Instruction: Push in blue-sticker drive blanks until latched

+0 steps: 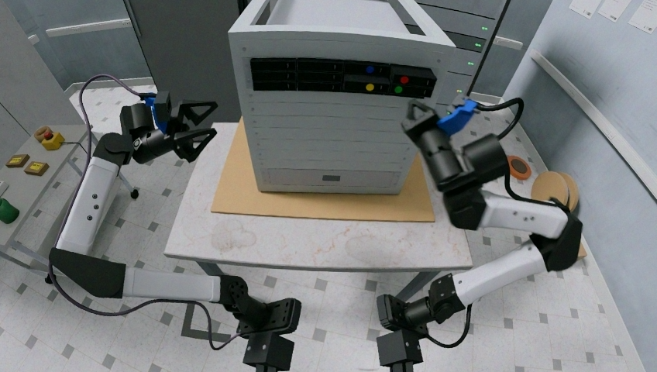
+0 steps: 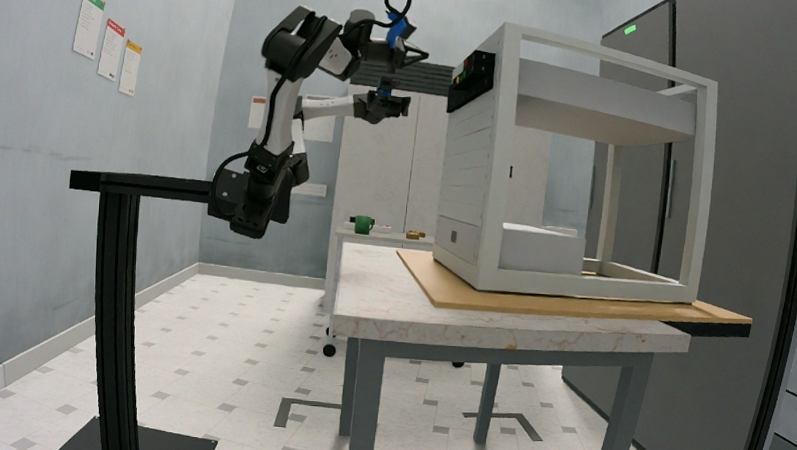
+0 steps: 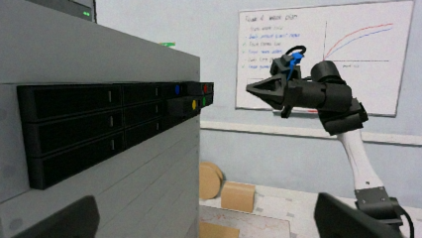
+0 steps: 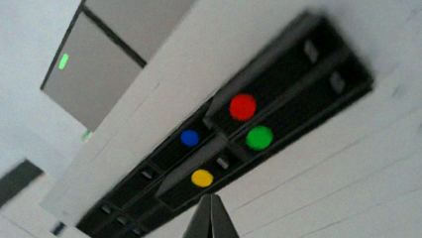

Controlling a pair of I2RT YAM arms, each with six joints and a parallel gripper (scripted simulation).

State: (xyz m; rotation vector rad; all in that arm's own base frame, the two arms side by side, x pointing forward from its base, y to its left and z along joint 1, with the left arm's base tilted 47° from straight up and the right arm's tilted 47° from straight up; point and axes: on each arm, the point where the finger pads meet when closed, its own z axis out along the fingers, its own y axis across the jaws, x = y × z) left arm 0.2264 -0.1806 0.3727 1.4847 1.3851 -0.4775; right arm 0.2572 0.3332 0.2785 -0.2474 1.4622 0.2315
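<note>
high frontal top, low side exterior, wrists close-up

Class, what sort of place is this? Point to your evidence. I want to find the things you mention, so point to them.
Probably a server room or equipment lab: a rack [image 1: 331,138] [image 2: 495,166] of drive bays, a written-on whiteboard [image 3: 317,89] and a marble-topped worktable [image 1: 285,239] [image 2: 383,281].

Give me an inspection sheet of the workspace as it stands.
Surface: table, stained top; tan board under the rack.
Job's things: rack upright; blue-sticker blank sits deeper than the red and yellow ones; latching can't be told.
Clutter: nothing seen on the table.
Grippers: left open; right shut, off the blanks.
Cables: looped along both arms, clear of the rack.
Surroundings: side cart at left.
</note>
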